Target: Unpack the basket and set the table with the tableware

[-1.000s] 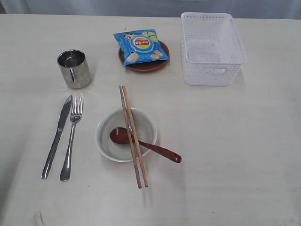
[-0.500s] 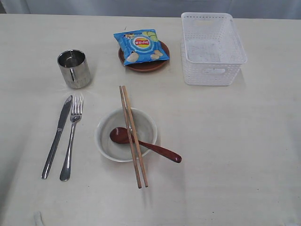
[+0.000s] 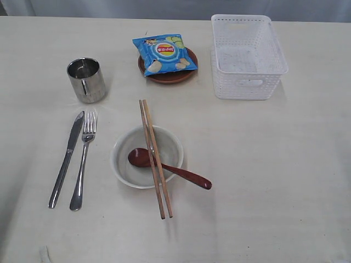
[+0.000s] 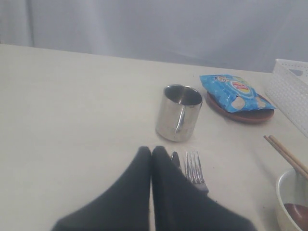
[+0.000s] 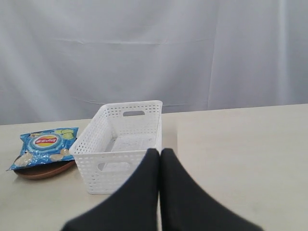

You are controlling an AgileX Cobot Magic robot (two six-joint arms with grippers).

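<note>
Read the exterior view as a clock face with the bowl at its centre. Your bowl sits upright on the table. The chopsticks lie side by side across it, running from about 12 o'clock down to 6 o'clock, with both ends past the rim. The spoon has its head inside the bowl, under the chopsticks, and its handle sticks out over the rim toward 4 o'clock.

At 9 o'clock you have the knife and fork lying flat and parallel, the knife on the outer side and the fork nearer the bowl. The cup stands upright at about 10 o'clock, beyond the knife and fork. At 12 o'clock, well apart from the bowl, the plate carries the chip bag, which covers most of it.

The basket stands upright at about 2 o'clock, just beside the plate on the 3 o'clock side, with its floor showing through the open top.

Neither arm shows in the exterior view. In the left wrist view your left gripper has its jaws pressed together on nothing, above the table near the knife and fork tips. In the right wrist view your right gripper is likewise closed on nothing, pointing toward the basket.
</note>
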